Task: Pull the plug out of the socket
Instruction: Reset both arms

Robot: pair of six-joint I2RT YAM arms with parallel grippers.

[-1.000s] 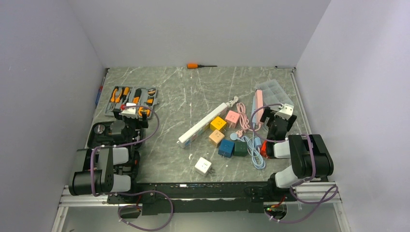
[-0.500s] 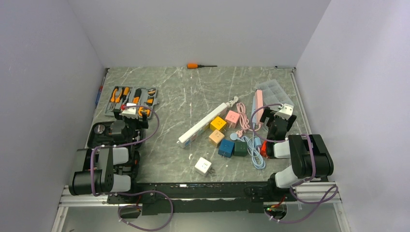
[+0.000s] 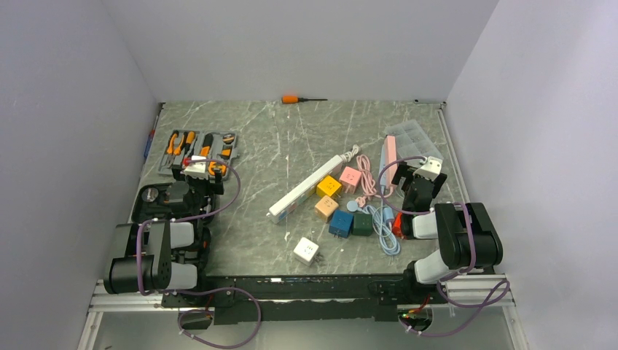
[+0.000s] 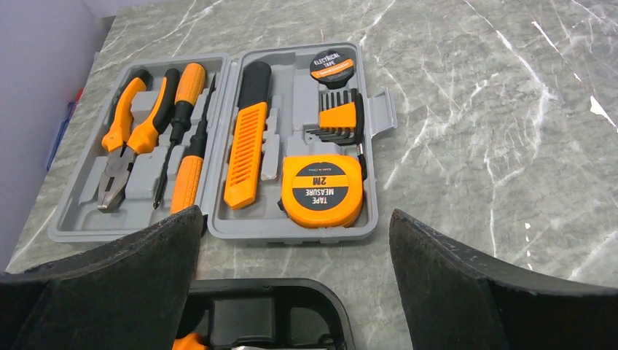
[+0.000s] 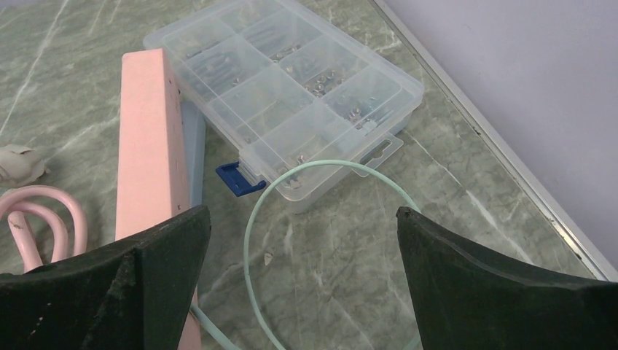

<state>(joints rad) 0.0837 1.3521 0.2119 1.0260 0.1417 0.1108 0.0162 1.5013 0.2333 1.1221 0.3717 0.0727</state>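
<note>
Both stand released, grasping nothing: the left end effector (image 4: pixel 294 237) hangs near the open tool kit (image 4: pixel 218 138) at the table's (image 3: pixel 262 138) left, the right end effector (image 5: pixel 302 240) near the clear organizer box (image 5: pixel 291 87). The white power strip (image 3: pixel 312 186) lies mid-table, with a yellow plug (image 3: pixel 329 187) against it.

Above the black base bar (image 3: pixel 291 286), the left arm (image 3: pixel 157 255) and the right arm (image 3: pixel 455 240) share black cylindrical joints, pale grey link shells and looping purple cables (image 3: pixel 237 191), the left gripper (image 4: pixel 293 214) and right gripper (image 5: pixel 302 211) showing broad, matte-black, rough-textured fingers (image 4: pixel 116 292).
</note>
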